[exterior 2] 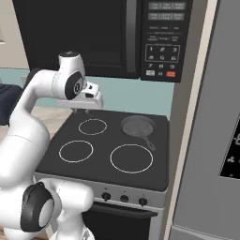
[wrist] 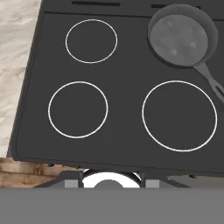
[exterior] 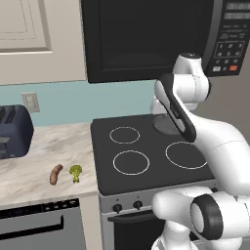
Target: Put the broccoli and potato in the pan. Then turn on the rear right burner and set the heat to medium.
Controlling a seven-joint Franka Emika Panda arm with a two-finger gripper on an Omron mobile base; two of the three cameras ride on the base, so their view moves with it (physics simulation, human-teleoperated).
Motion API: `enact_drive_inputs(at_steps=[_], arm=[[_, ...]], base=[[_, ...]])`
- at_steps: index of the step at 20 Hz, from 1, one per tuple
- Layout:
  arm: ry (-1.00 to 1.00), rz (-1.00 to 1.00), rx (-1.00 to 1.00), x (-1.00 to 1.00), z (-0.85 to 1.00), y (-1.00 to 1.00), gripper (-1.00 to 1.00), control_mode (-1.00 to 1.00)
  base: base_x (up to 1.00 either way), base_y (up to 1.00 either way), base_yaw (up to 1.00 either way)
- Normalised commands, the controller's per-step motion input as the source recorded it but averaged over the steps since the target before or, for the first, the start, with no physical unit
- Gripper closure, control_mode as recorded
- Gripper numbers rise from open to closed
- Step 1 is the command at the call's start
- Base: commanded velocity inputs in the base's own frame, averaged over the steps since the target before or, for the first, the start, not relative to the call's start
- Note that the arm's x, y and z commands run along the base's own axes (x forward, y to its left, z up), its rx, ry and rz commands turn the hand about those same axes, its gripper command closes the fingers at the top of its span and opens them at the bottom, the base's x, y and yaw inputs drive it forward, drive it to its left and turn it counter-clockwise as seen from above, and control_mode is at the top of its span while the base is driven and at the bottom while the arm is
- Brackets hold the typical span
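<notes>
Status: loading step not yet begun. Potato (exterior: 56, 174) and broccoli (exterior: 75, 173) lying side by side, just apart, on the marbled bench (exterior: 44, 151) left of the stove (exterior: 146, 151), near the front edge. Both well apart from the pan.

Pan (exterior 2: 138, 126) seated on the rear right burner, handle pointing toward the front right; interior bare in the hand view. Placement on that ring fits the later heating step, so no need to relocate it.

Gripper (exterior 2: 86, 110) suspended high over the front middle part of the cooktop, hand pointing straight down, giving the hand camera a plan view of three rings, the fourth covered by the pan. Nothing between the jaws; width of the gap cannot be told from these views, tips being too small against the dark background.

Judged next move: swing left and descend over the bench items. Both small and low, so a narrow, well-centred pinch likely required; potato liable to roll. Control knobs (exterior: 128, 206) on the stove front panel untouched for now.
</notes>
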Motion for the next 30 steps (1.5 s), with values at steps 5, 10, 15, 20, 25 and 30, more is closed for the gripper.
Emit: enact_drive_inputs(at_steps=[5, 10, 15, 20, 25, 30], arm=[[0.0, 0.0, 0.0, -0.06, -0.2, 0.28, -1.0, -1.0], [0.0, 0.05, 0.0, 0.0, -0.35, 0.54, -1.0, -1.0], [0.05, 0.06, 0.0, 0.0, -0.21, 0.59, -1.0, -1.0], [0.08, 0.06, 0.0, 0.03, -0.05, 0.67, -1.0, -1.0], [0.08, 0.06, 0.0, 0.06, 0.0, 0.71, -1.0, -1.0], [0.11, 0.04, 0.0, 0.09, -0.06, 0.68, -1.0, -1.0]], base=[[0.0, 0.0, 0.0], [0.0, 0.0, 0.0], [0.0, 0.0, 0.0], [0.0, 0.0, 0.0], [0.0, 0.0, 0.0], [0.0, 0.0, 0.0]])
